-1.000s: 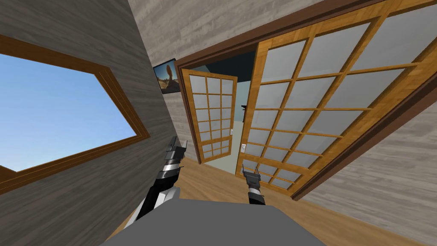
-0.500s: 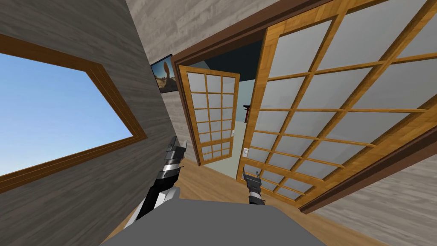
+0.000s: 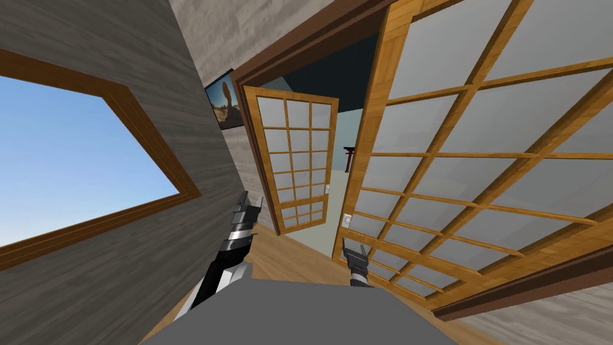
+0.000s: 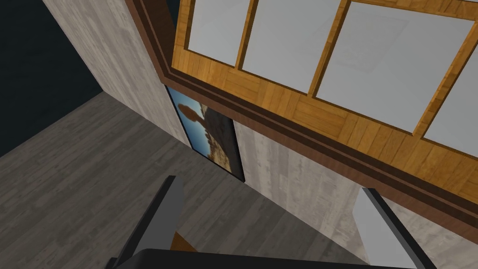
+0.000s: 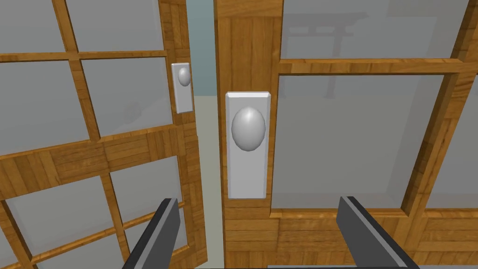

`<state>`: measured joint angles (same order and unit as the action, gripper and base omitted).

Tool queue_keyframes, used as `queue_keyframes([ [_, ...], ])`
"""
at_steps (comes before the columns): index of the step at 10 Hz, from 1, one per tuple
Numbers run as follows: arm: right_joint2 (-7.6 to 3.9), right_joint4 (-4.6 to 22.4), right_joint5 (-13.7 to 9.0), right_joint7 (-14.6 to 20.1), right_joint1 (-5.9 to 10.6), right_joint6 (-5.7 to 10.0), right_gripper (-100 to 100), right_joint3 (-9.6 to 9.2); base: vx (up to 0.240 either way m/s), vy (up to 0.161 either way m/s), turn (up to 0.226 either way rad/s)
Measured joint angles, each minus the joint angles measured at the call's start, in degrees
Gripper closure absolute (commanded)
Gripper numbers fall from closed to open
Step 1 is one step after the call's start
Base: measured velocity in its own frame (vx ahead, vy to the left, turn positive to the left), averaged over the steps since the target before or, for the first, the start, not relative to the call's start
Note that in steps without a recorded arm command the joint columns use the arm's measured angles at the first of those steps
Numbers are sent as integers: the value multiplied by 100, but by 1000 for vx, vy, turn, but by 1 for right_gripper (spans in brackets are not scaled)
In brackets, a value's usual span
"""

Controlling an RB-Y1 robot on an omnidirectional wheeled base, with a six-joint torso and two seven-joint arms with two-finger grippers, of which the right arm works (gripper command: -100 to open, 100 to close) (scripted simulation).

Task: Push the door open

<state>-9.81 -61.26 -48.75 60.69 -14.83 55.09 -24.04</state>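
Note:
A double door of wooden lattice with frosted panes stands ahead. Its far leaf (image 3: 296,162) is swung partly inward, leaving a gap. The near leaf (image 3: 479,156) looms large on the right. My right gripper (image 3: 354,247) hovers low in front of this leaf's inner stile, just below its grey knob plate (image 3: 347,220). In the right wrist view the oval knob (image 5: 248,128) sits straight ahead of the open right gripper (image 5: 259,200), a little apart from it. The far leaf's knob (image 5: 183,77) shows beside it. My left gripper (image 3: 251,206) is raised near the grey wall, fingers (image 4: 158,219) open and empty.
A grey wall with a wood-framed window (image 3: 78,173) runs close on my left. A dark brown door frame (image 3: 251,150) and a landscape picture (image 3: 221,102) lie beyond my left arm. Through the gap, a pale floor (image 3: 311,233) and a small red gate-shaped object (image 3: 349,159).
I have moved closer to the doorway: the near leaf fills more of the head view and the gap between the leaves looks wider. My left arm keeps its pose; my right gripper sits slightly lower in the head view.

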Motion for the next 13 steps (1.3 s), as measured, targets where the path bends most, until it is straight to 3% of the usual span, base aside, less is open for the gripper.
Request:
queue_keyframes([
  [8, 47, 190, -31, 31, 191, -77, -100, 164, 178, -63, 21],
  [9, 52, 188, -27, 29, 191, -70, 100, 160, -16, 9, -3],
  [13, 45, 196, -31, 29, 193, -89, 100, 163, -15, 6, 2],
])
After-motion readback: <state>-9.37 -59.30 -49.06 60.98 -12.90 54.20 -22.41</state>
